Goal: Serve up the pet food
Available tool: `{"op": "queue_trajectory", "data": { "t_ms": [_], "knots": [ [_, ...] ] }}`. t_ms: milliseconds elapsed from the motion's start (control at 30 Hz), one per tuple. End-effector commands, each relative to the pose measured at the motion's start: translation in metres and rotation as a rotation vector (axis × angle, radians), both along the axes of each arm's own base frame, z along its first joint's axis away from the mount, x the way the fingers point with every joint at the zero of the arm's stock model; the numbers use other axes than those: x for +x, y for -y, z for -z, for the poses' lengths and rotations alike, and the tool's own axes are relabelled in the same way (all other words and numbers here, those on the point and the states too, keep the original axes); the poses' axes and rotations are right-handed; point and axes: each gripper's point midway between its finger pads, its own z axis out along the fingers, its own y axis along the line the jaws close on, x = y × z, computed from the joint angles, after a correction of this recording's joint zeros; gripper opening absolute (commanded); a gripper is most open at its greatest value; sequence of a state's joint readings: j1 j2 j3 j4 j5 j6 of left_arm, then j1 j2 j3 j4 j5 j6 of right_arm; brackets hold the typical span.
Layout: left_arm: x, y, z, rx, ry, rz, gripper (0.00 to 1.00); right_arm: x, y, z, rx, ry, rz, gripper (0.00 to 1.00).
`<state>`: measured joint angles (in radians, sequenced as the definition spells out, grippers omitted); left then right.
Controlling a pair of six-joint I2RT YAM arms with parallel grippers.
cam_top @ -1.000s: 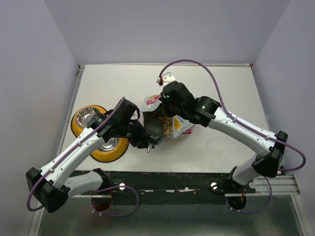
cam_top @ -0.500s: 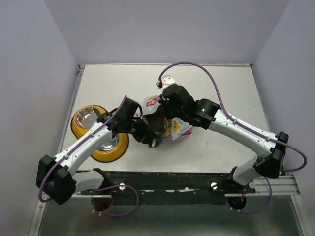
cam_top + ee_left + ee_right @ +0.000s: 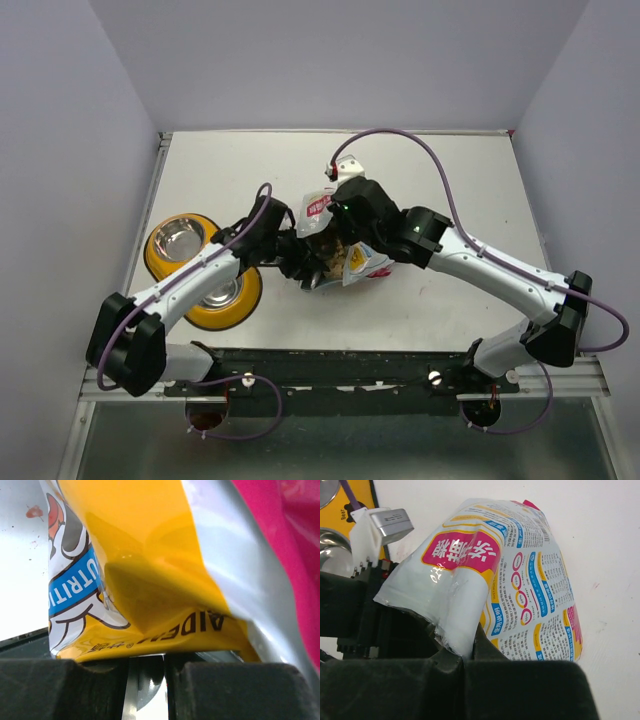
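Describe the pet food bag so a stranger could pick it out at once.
Find the white table, then the yellow feeder at its left edge. Just right of it sits the bag, the only crinkly printed pouch, yellow-white with pink labels.

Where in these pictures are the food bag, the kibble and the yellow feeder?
food bag (image 3: 530, 580), right wrist view, on its printed side panel.
kibble (image 3: 338, 258), top view, on the brown pellets in the open bag.
yellow feeder (image 3: 213, 320), top view, on its near rim.

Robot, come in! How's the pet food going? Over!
Left pincer shut on scoop, at bag mouth. Right pincer shut on bag edge. Kibble in bag. Left arm crosses over feeder.
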<state>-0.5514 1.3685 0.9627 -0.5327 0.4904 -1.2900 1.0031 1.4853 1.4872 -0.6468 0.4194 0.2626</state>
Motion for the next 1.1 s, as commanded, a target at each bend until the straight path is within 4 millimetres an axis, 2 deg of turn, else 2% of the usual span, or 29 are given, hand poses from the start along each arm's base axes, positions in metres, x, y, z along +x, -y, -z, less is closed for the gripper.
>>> {"op": "queue_trajectory", "data": {
  "t_ms": [0,133,267,333,467,567,600,700,733,767,867,967,1067],
  "knots": [
    [0.014,-0.006,-0.012,-0.084,0.237,-0.031,0.0,-0.002,0.03,-0.018,0.0,0.041,0.068,0.01],
    [0.002,-0.008,-0.016,-0.082,0.259,0.034,0.0,0.006,0.046,-0.013,-0.02,0.038,0.1,0.01],
    [-0.006,-0.012,-0.033,-0.081,0.293,0.068,0.0,0.017,0.06,-0.014,-0.032,0.038,0.131,0.01],
    [-0.016,-0.017,-0.038,-0.081,0.238,0.041,0.0,0.024,0.068,-0.018,-0.037,0.037,0.159,0.01],
    [-0.031,-0.02,-0.034,-0.085,0.091,-0.014,0.0,0.026,0.07,-0.027,-0.028,0.043,0.155,0.01],
    [-0.029,-0.018,-0.021,-0.073,0.014,-0.011,0.0,0.027,0.069,-0.021,-0.04,0.033,0.155,0.01],
    [-0.031,-0.018,-0.023,-0.063,-0.005,-0.004,0.0,0.027,0.069,-0.019,-0.044,0.025,0.153,0.01],
    [-0.03,-0.012,-0.069,-0.091,0.117,0.009,0.0,0.025,0.067,-0.025,-0.027,0.02,0.145,0.01],
    [-0.031,-0.014,-0.076,-0.087,0.139,0.005,0.0,0.025,0.068,-0.027,-0.019,0.024,0.15,0.01],
    [-0.029,-0.017,-0.076,-0.085,0.147,0.005,0.0,0.024,0.069,-0.025,-0.022,0.024,0.153,0.01],
    [-0.032,-0.017,-0.06,-0.148,0.081,0.016,0.0,0.026,0.073,-0.021,-0.037,0.024,0.166,0.01],
    [-0.035,-0.013,-0.076,-0.216,0.167,0.008,0.0,0.026,0.079,-0.025,-0.048,0.038,0.184,0.01],
    [-0.039,-0.015,-0.075,-0.235,0.205,0.052,0.0,0.031,0.087,-0.03,-0.035,0.048,0.212,0.01]
  ]
}}
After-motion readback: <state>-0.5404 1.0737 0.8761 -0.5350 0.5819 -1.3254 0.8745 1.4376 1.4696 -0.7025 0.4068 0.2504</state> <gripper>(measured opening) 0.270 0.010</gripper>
